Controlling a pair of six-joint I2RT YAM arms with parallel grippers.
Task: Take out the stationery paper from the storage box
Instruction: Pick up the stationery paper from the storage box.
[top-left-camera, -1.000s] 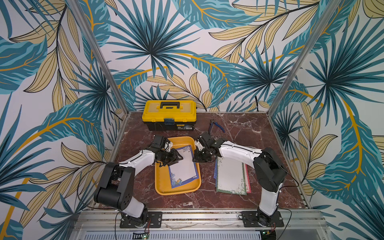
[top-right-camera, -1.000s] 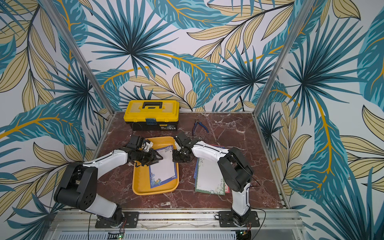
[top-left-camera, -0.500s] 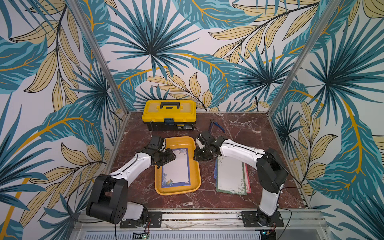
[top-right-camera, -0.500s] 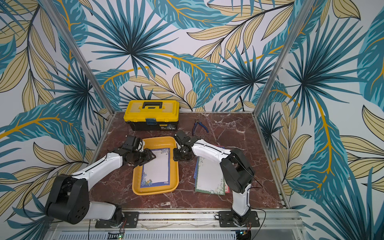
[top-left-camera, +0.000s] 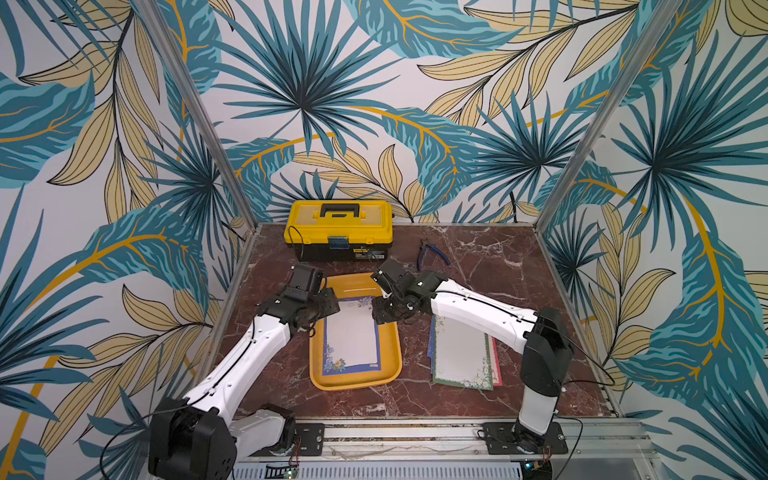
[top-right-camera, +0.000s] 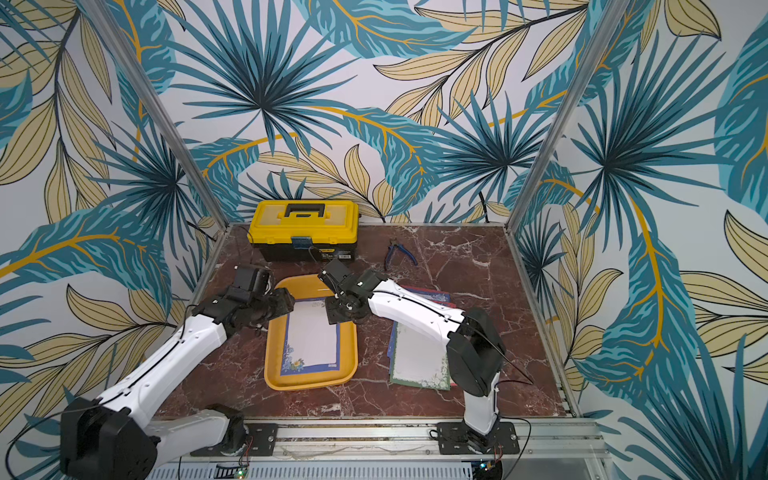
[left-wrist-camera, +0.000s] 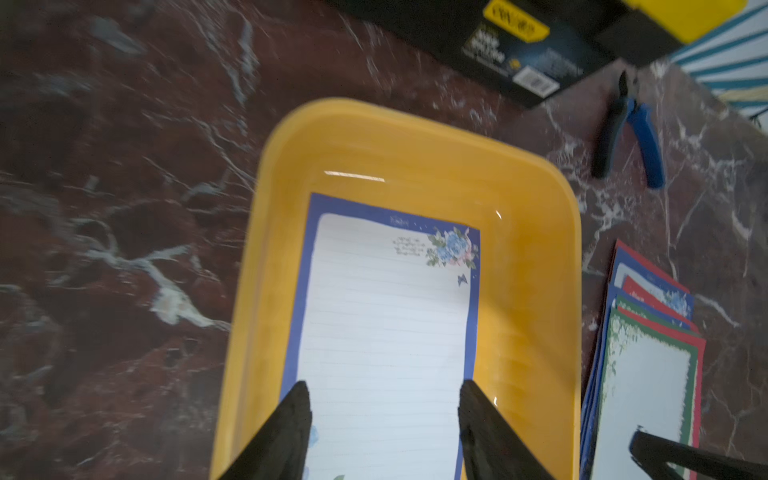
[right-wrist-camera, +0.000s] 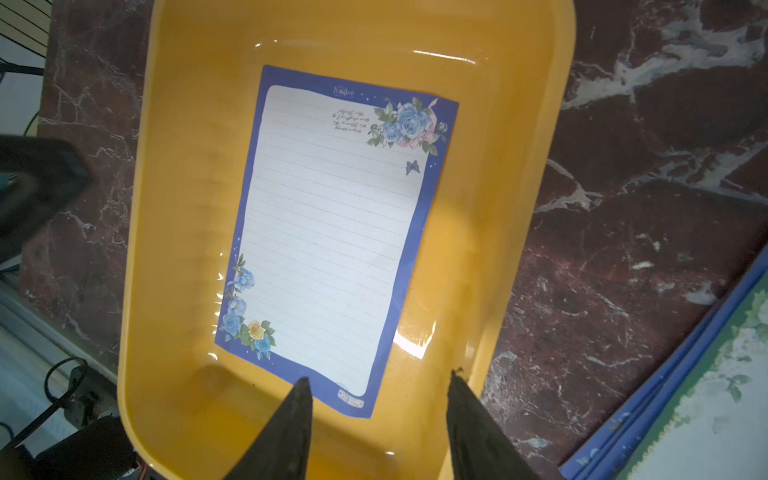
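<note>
The left gripper (left-wrist-camera: 383, 392) and right gripper (right-wrist-camera: 377, 380) have just opened, both moderately wide and empty, so the blue floral sheet (top-left-camera: 352, 338) lies flat in the storage box (top-left-camera: 353, 379) at frame centre, beside the removed stack (top-left-camera: 461, 357) at its right; regrasp likely needed.

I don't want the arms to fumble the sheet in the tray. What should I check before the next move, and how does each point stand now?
1. Left claw open and empty: ok.
2. Right claw open and empty: ok.
3. Sheet wholly inside the tray: ok.
4. A sheet edge raised for gripping: not ok, it lies flat.
5. Only one sheet there: cannot tell.
6. Pile on the table, apart from the tray, as drop spot: ok.
</note>
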